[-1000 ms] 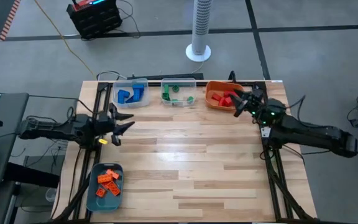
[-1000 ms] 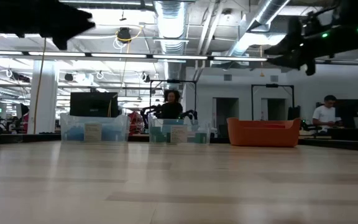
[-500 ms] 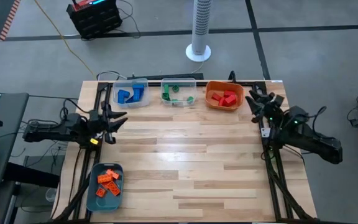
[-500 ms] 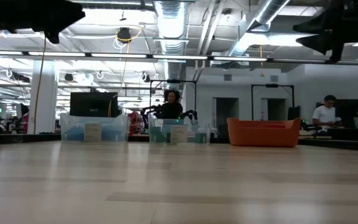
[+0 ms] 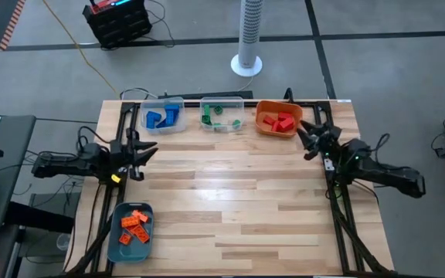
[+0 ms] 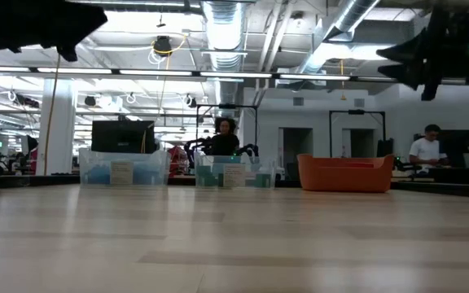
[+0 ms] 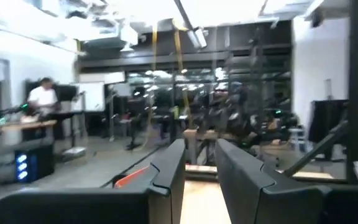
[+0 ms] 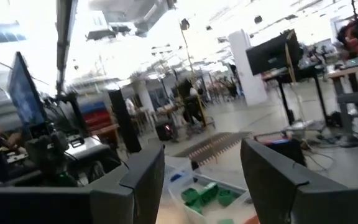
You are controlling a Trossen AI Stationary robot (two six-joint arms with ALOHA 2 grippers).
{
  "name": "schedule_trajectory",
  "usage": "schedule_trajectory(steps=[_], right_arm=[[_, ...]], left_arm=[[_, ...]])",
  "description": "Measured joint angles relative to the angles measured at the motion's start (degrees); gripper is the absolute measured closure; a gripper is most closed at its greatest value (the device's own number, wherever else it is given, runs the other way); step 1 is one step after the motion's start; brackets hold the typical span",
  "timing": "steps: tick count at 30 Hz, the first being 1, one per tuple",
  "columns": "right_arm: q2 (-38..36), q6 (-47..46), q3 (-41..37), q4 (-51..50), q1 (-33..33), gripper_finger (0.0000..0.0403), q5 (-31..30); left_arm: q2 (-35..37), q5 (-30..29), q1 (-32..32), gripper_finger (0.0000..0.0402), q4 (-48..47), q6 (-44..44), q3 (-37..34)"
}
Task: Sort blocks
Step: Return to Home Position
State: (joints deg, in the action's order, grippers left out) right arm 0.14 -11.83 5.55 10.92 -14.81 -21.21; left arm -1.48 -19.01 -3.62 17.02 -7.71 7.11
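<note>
Blocks (image 5: 278,121), small studded plastic ones, lie inside four bins (image 5: 259,123) on the wooden desk (image 5: 238,201) in the high view; left gripper (image 5: 145,149) and right gripper (image 5: 306,141) hang at its sides. Left wrist view: fingers (image 7: 166,186) narrowly apart, empty. Right wrist view: fingers (image 8: 272,180) wide, empty.

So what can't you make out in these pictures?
Low view: the wall of the orange plastic bin hides the red studded bricks.
High view: the green studded bricks in the middle clear plastic bin are too small to count.
Low view: the teal plastic bin is out of frame.
</note>
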Motion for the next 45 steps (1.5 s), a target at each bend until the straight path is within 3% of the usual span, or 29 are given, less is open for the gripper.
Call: schedule_trajectory(steps=[2,6,11,19,24,29,34,45], right_arm=[[0.0,0.0,-4.9,6.9,0.4,0.0185,0.0],[0.9,0.2,-5.0,8.1,0.6,0.0185,-0.1],[0.9,0.3,-5.0,7.0,0.9,0.0185,0.1],[1.0,2.5,-5.0,-6.9,0.9,0.0185,0.3],[3.0,9.2,-4.6,-8.3,0.8,0.0185,0.5],[5.2,12.3,-4.6,-8.4,0.8,0.0185,0.4],[6.3,26.7,-4.6,-8.6,0.8,0.0185,0.4],[6.3,29.3,-4.6,-8.7,0.8,0.0185,0.4]], left_arm=[[0.0,2.4,0.0,0.0319,0.9,-0.5,0.0],[0.0,8.0,0.0,0.0319,3.8,-1.4,0.0],[0.0,7.6,0.0,0.0319,3.0,0.2,0.0],[0.0,4.1,0.0,0.0319,-6.6,-10.4,0.0],[0.0,3.8,0.0,0.0319,-7.4,-16.6,0.0],[0.0,2.5,0.0,0.0319,-9.1,-28.6,0.0],[0.0,2.5,0.0,0.0319,-12.2,-38.6,0.1],[0.0,2.5,0.0,0.0319,-28.3,-32.1,0.1]])
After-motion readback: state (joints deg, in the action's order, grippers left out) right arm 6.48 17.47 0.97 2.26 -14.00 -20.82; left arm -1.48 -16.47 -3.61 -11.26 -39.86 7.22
